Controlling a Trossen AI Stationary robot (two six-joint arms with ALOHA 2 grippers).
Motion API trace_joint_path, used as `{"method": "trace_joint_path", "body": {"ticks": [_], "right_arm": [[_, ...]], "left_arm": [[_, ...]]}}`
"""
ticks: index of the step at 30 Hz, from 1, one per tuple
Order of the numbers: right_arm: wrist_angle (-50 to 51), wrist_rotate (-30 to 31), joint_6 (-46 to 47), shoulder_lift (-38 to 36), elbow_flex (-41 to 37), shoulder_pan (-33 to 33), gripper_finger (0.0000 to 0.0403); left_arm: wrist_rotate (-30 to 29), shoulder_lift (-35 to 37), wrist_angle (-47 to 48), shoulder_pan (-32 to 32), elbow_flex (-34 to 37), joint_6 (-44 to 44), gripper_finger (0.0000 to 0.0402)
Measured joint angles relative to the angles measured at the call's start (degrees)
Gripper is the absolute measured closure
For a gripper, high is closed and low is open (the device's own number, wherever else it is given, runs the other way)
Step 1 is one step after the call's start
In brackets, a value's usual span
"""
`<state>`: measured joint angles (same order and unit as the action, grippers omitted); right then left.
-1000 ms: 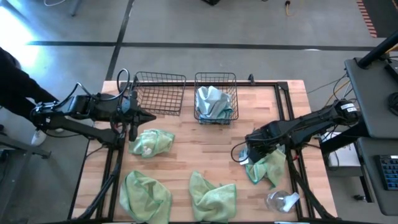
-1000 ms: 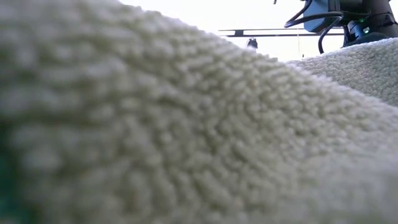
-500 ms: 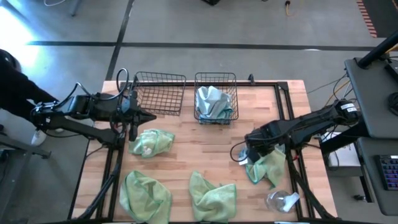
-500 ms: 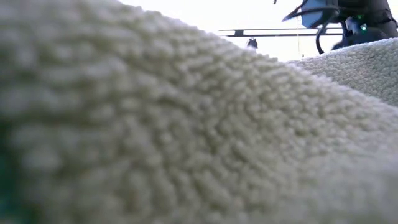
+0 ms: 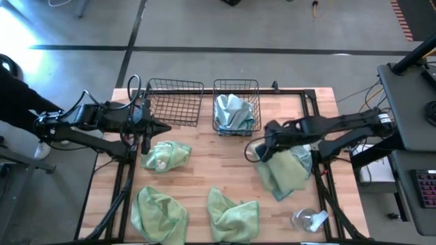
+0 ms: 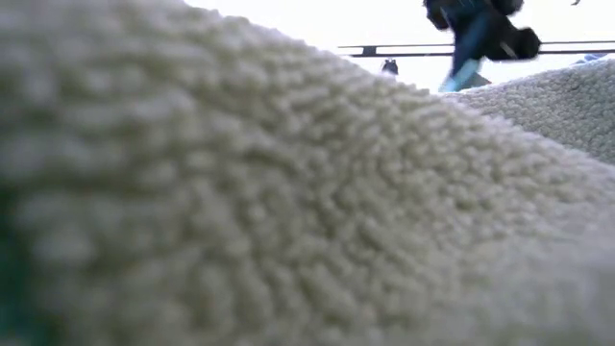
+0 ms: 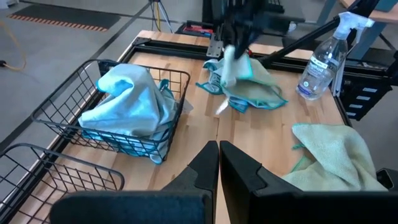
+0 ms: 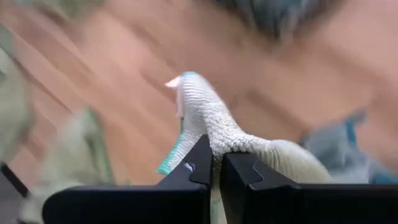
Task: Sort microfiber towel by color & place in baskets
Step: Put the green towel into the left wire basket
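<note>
My right gripper is shut on a light green towel at the table's right, in front of the basket that holds a pale blue-grey towel. The other black wire basket stands to its left with nothing in it. My left gripper is shut and hovers by that basket, just beyond a crumpled green towel. Two more green towels lie at the near edge. In the low view a towel right at the lens hides nearly everything. My right gripper pinches a raised fold of the green towel between its two fingers, near the towel's left edge. That part is lifted off the wood, while the rest of the towel trails to the right and lies spread on the table.
A clear spray bottle stands near the table's near right corner. Bare wood shows in the middle of the table, between the towels. A person's dark sleeve is at the left, beyond the table.
My right gripper has moved up and toward the far edge and the left, nearer the basket with the blue-grey towel. It has closed on the green towel, and the towel has been drawn out from a bunch into a wider, spread shape.
</note>
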<state>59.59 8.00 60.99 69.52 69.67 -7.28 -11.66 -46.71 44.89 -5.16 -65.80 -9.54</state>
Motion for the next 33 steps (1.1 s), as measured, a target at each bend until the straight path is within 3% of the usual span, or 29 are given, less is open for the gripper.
{"method": "trace_joint_path", "body": {"ticks": [8, 19, 25, 33], "right_arm": [[-3.57, 11.59, -9.87, 0.0, 11.6, 1.69, 0.0394], [-20.8, 12.99, -27.2, 0.76, 15.96, 10.44, 0.0394], [-25.85, 6.8, -35.0, 6.68, 21.94, 15.11, 0.0394], [-25.35, -1.9, -43.98, 21.92, 38.5, 19.64, 0.0394]], "left_arm": [[0.0, 1.26, 0.45, -0.01, 0.0, 0.28, 0.0402], [-1.88, 3.64, 1.17, -0.01, 0.0, 1.33, 0.0402], [-2.85, 4.34, 1.18, -0.01, 0.0, 1.36, 0.0402], [-2.99, 4.71, 1.54, -0.01, 0.0, 1.53, 0.0402]]}}
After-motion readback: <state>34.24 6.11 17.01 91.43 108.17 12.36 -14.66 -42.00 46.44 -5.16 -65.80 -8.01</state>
